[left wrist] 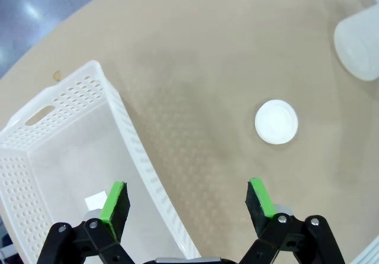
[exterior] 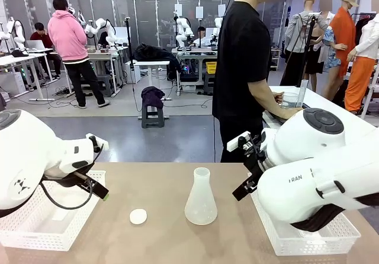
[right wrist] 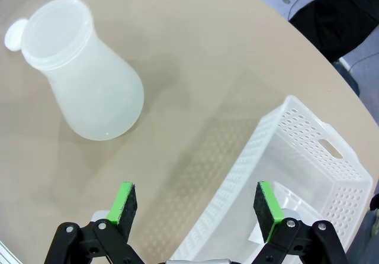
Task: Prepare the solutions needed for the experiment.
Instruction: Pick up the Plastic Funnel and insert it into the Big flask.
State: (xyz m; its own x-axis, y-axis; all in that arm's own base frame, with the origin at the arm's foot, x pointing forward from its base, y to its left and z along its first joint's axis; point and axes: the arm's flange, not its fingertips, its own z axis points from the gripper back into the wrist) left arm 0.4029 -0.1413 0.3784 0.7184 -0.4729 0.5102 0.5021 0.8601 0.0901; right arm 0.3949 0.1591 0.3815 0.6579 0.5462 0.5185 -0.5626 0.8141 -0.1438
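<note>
Two white perforated baskets sit on the tan bench (exterior: 169,246), one at each end. The left basket (left wrist: 127,135) has just a small pale square scrap on its floor, partly behind a green pad. The right basket (right wrist: 254,151) holds something clear and rounded, maybe a dish or a beaker. The finger in front cuts it off, so I honestly can't say which.

Between the baskets stands a frosted white conical flask (exterior: 201,199), upright with its mouth uncovered. A small white round cap (exterior: 138,216) lies flat on the bench to its left, not touching it. As for the solutions, the flask wall is too cloudy to tell whether any liquid sits in the bottom, even looking down from the right wrist view.

The left end effector (left wrist: 188,202) is released, jaws spread wide with nothing between the pads, hanging over the left basket's rim and the bench beside it. The right end effector (right wrist: 198,202) is the same deal, wide apart and gripping nothing, above the inner edge of the right basket.

A person (exterior: 243,68) in a black shirt stands past the far edge, turned to a side table, with a hand on some clear labware (exterior: 292,102) too small to make out.
</note>
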